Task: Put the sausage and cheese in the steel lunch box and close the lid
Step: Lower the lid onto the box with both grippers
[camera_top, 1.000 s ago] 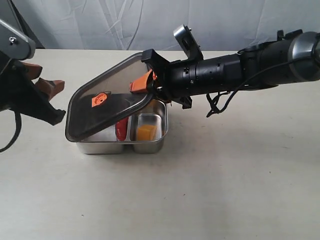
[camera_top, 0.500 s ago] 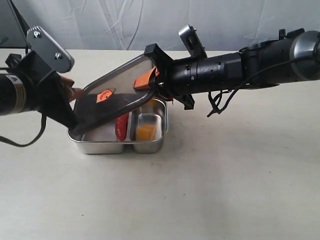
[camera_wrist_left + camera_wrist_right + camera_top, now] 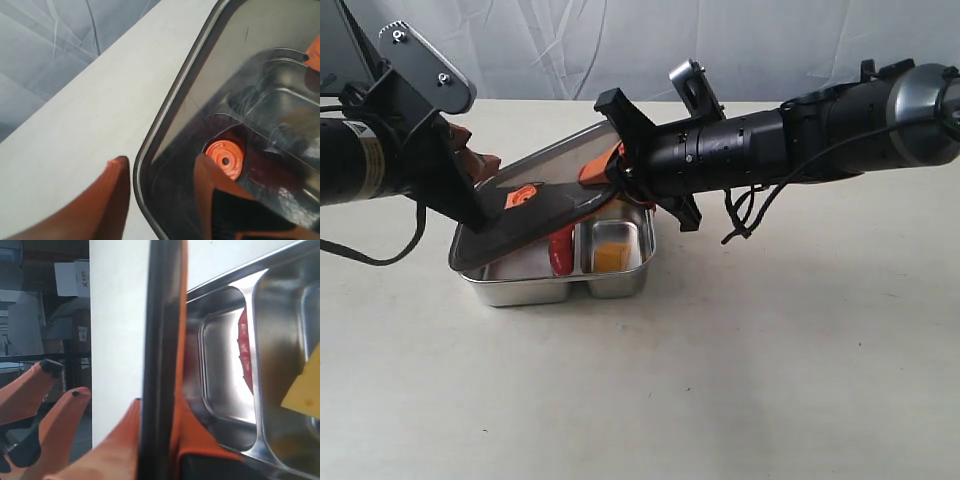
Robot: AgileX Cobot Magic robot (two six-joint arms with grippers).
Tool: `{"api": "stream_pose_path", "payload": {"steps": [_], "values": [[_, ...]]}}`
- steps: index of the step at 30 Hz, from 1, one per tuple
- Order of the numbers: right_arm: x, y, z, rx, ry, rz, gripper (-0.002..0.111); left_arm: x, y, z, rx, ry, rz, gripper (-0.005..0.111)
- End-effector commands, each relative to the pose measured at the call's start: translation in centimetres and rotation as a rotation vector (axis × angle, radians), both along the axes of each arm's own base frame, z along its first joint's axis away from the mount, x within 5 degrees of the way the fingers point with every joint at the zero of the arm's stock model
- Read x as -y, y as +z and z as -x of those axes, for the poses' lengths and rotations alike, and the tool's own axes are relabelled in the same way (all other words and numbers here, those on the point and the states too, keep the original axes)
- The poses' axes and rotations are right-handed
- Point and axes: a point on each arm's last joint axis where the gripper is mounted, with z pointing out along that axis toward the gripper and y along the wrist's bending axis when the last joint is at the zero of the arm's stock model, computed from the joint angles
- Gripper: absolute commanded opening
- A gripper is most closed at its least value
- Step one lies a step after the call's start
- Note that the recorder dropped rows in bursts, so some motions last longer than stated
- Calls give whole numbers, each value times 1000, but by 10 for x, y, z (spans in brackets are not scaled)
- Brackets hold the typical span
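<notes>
Lid (image 3: 555, 178) tilted over steel lunch box (image 3: 560, 290): high edge pinched in right jaws, low edge between open left jaws

Pale table (image 3: 770, 380), creased grey backdrop (image 3: 520, 40) (cloth).

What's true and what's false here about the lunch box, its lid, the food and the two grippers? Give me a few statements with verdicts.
1. The lid lies flat and shut on the steel lunch box. False: it is tilted, with its low end at the box's left side and its other end raised.
2. The sausage and the cheese are both inside the box. True.
3. They share one compartment. False: the sausage is in the larger one and the cheese in the smaller, across the divider.
4. The right gripper is shut on the lid's raised edge. True.
5. The left gripper is clamped on the sausage. False: it is open, straddling the lid's lower corner.
</notes>
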Motion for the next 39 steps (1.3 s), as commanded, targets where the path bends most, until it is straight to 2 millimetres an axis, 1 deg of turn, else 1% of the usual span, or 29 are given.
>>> {"api": "stream_pose_path", "payload": {"steps": [1, 4, 6, 8, 9, 13, 14, 18, 23, 29, 39], "values": [[0, 2, -1, 38, -13, 36, -1, 1, -7, -4, -22, 5, -8, 41], [3, -1, -4, 54, -42, 75, -1, 3, -15, -7, -46, -13, -27, 41], [5, -2, -5, 60, -59, 97, -1, 4, -23, -9, -72, -18, -29, 37], [5, -4, -5, 71, -49, 118, -1, 4, -31, -11, -96, -21, -39, 28], [5, -4, -5, 73, -44, 122, -1, 5, -36, -12, -112, -29, -54, 22], [6, -6, -3, 96, -8, 159, -1, 6, -54, -16, -168, -33, -72, 3], [6, -6, -3, 103, -1, 171, -1, 6, -60, -17, -185, -33, -77, 0], [7, -8, -2, 119, 24, 196, -1, 10, -80, -19, -252, -69, -69, 0], [7, -10, 0, 142, 71, 231, -1, 14, -93, -19, -295, -96, -58, 0], [10, -13, 2, 167, 116, 292, -1, 14, -93, -19, -293, -106, -68, 0], [10, -14, 2, 171, 124, 297, 0, 15, -93, -19, -290, -133, -82, 0]]}}
